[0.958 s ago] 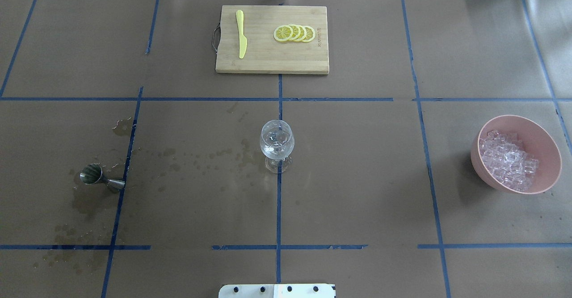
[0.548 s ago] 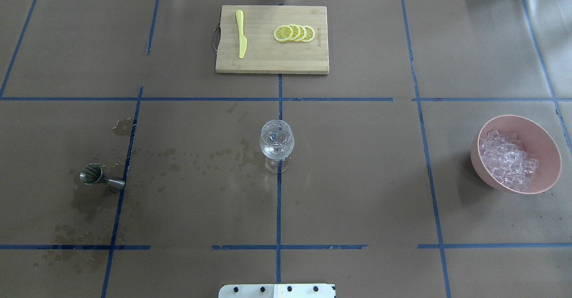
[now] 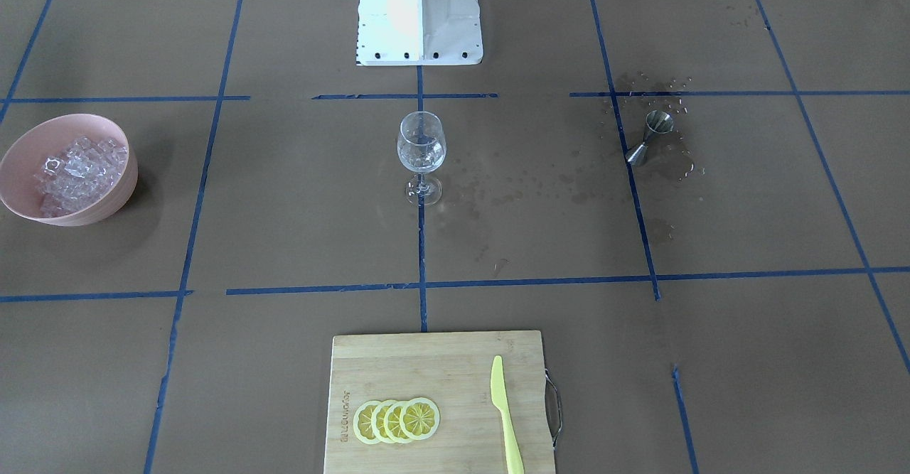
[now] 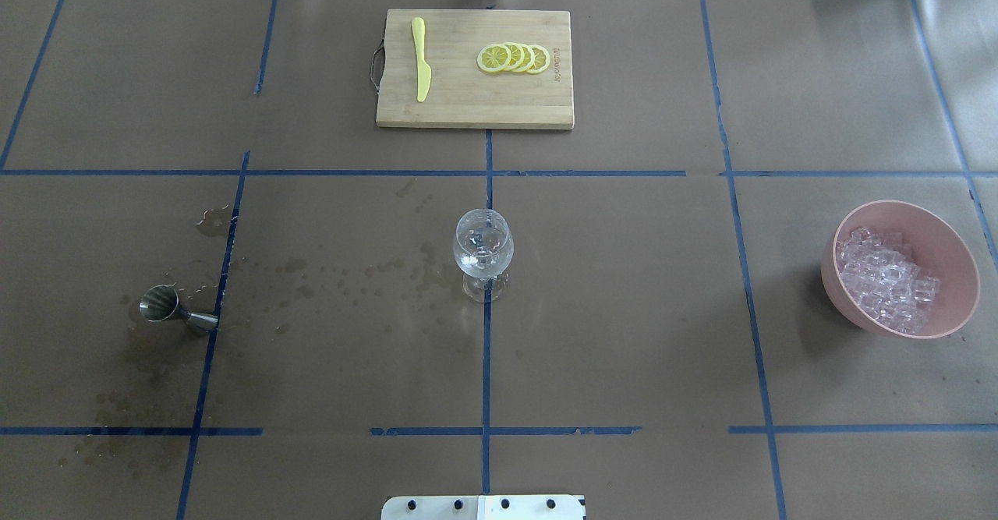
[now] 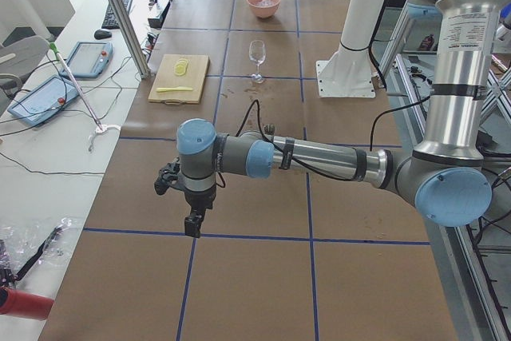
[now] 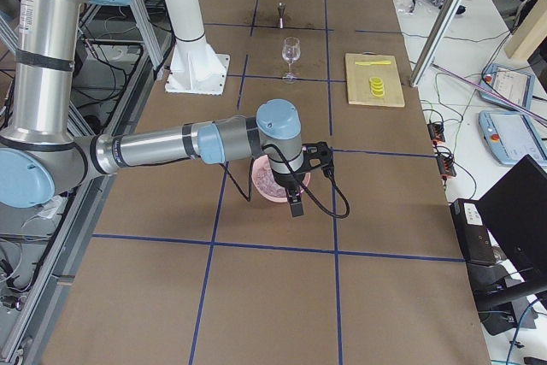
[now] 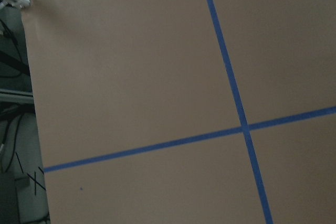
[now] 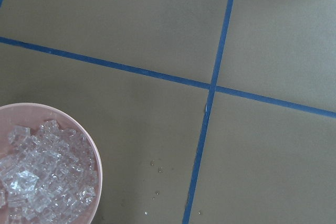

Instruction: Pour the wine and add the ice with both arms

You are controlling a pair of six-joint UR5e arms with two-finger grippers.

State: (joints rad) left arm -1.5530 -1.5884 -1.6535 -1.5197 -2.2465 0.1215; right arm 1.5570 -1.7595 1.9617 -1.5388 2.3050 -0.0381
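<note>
Ice heaped in pink bowl, right of bench; glass upright at centre. Right arm hovering by bowl, left arm well apart; jaws impossible to judge. Likely ice step: next, lowering into heap.

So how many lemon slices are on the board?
4 lemon slices. They lie in one overlapping row on the wooden cutting board, apart from the yellow knife. Because they overlap, another could be hidden underneath.

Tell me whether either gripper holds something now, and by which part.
Nothing seems held. The left gripper hangs over the brown table paper; the right gripper hangs near the pink bowl of clear ice cubes, not touching it.
</note>
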